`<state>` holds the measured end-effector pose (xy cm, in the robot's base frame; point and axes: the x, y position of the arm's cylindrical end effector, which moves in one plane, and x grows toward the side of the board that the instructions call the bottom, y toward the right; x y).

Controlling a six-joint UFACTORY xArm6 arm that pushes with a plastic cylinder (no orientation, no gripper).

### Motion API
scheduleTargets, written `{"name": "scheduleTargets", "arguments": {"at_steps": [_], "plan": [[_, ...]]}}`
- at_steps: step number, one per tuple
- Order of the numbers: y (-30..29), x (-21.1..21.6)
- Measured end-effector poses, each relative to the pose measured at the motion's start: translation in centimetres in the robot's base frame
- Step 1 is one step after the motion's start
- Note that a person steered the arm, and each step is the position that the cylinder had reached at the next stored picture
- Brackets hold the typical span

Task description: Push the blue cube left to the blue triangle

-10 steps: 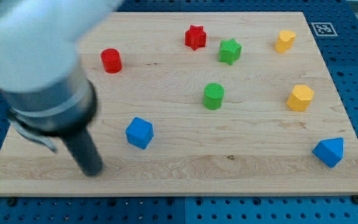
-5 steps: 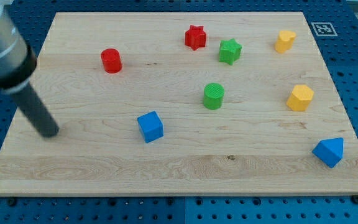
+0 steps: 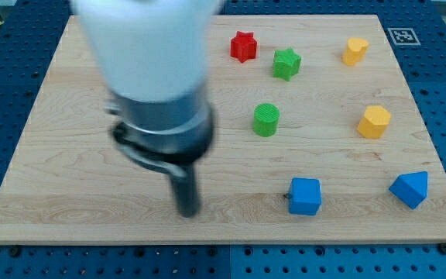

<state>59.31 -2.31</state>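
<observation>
The blue cube [image 3: 305, 196] lies near the view's bottom, right of centre. The blue triangle [image 3: 409, 188] sits at the bottom right, about a cube's width and more to the cube's right. My tip [image 3: 188, 212] rests on the board to the left of the blue cube, well apart from it. The arm's blurred body covers the upper left part of the board.
A red star [image 3: 243, 46], a green star [image 3: 286, 63] and a yellow block [image 3: 355, 50] lie along the top. A green cylinder [image 3: 266, 119] sits mid-board, a yellow hexagon [image 3: 374, 122] at the right. The red cylinder is hidden behind the arm.
The blue cube has moved far to the right and slightly down, closer to the blue triangle. My tip swung from the left edge to the bottom centre.
</observation>
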Motion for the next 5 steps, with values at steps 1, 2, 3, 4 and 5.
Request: {"name": "scheduleTargets", "arguments": {"at_steps": [1, 2, 3, 4, 5], "plan": [[11.7, -2.2], [16.3, -3.9], [10.3, -4.1], [6.9, 0.0], [13.1, 1.2]]}}
